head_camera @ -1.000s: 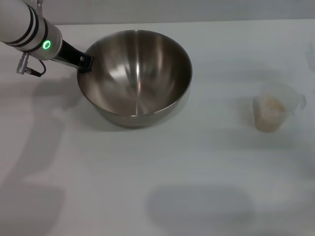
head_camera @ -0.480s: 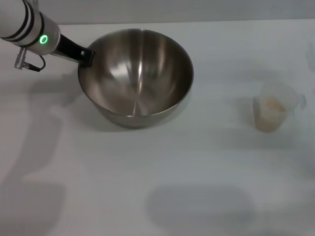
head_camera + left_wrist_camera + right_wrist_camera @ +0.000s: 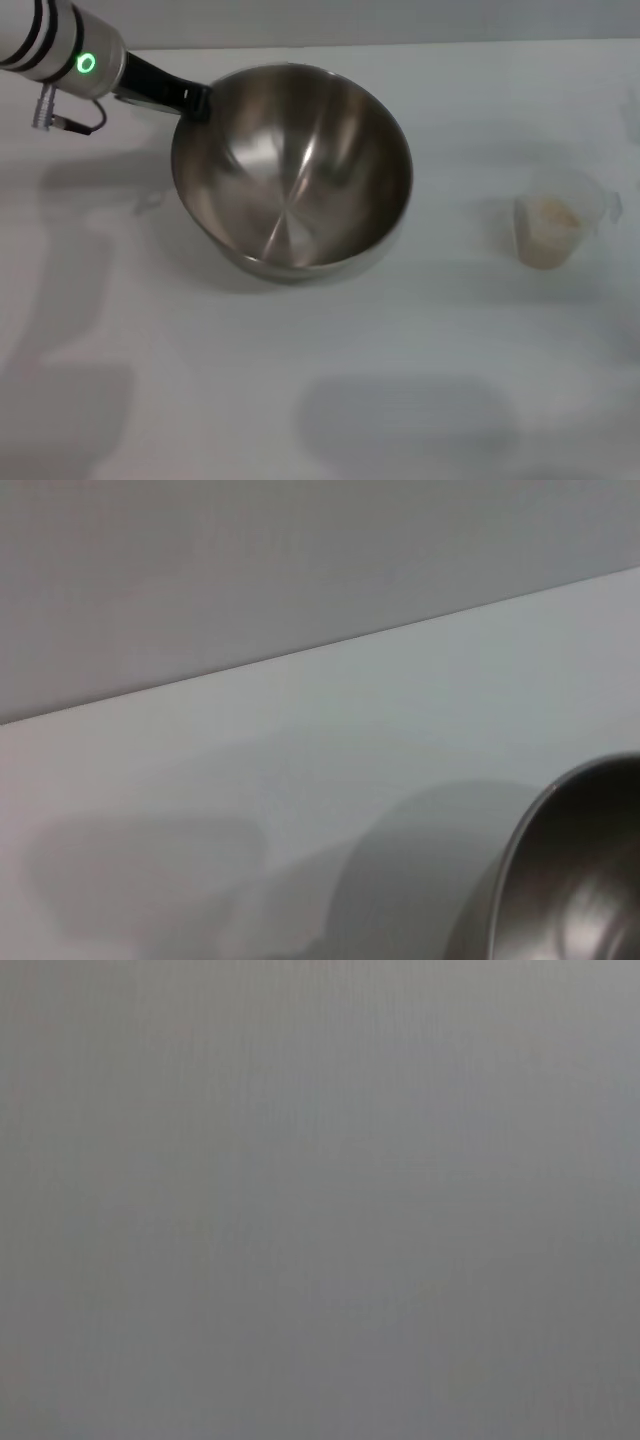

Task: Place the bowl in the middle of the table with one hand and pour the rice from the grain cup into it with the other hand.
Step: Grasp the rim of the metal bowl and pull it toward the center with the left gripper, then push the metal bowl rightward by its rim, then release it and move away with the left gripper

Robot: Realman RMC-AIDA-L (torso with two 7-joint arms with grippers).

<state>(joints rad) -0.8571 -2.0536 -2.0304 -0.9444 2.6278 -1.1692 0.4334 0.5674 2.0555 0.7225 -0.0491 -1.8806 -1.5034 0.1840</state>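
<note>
The left gripper [image 3: 195,100] pinches the far-left rim of the tilted stainless-steel bowl [image 3: 295,170], near the middle of the table [image 3: 300,400] but not released, while the grain cup [image 3: 552,230] of rice [image 3: 550,213] waits untouched at right, unpoured.

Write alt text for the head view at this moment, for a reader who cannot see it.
The left gripper grips the far left rim of a large steel bowl, which is held tilted just above the white table. A small clear grain cup holding rice stands upright to the bowl's right, well apart from it.
</note>
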